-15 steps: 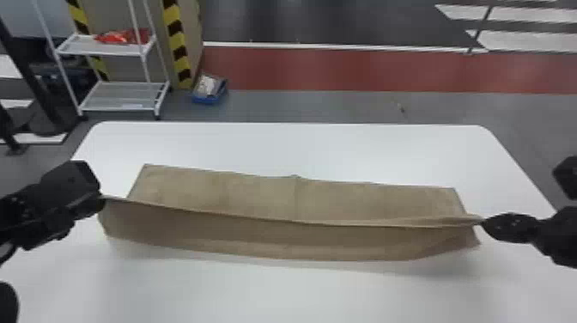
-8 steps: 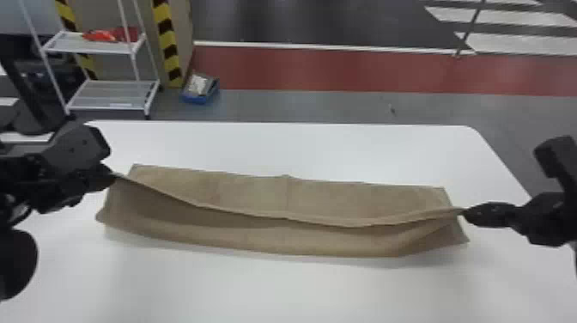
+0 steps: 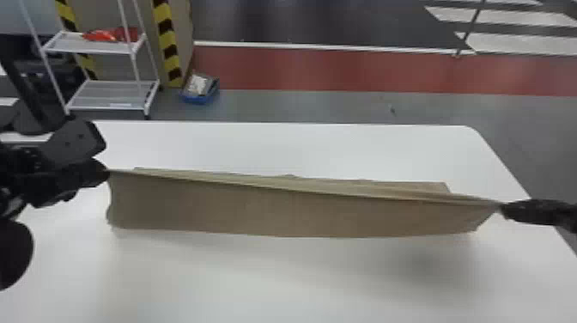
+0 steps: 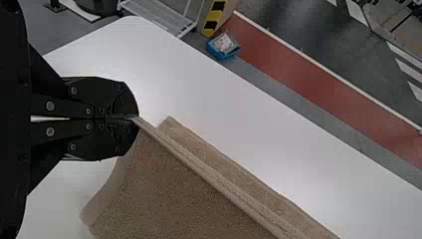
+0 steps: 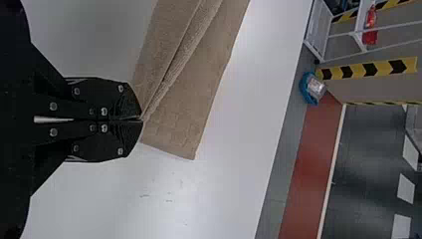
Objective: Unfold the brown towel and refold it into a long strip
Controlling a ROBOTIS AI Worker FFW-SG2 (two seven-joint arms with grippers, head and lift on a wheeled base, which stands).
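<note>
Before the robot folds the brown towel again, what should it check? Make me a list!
1. Left gripper pinches the towel at one end: ok.
2. Right gripper pinches the other end: ok.
3. Lifted edge pulled fairly straight between them: ok.
4. Part behind that edge rests on the table: ok.
5. Whole towel laid down flat: not ok, an edge is held up.
6. Layers underneath smooth: cannot tell, they're hidden.

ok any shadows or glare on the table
Head view: a soft shadow on the white table in front of the brown towel, darkest near its right end; right wrist view: the table greyer on one side of the towel, brighter on the other; left wrist view: bright table, no hard glare.
</note>
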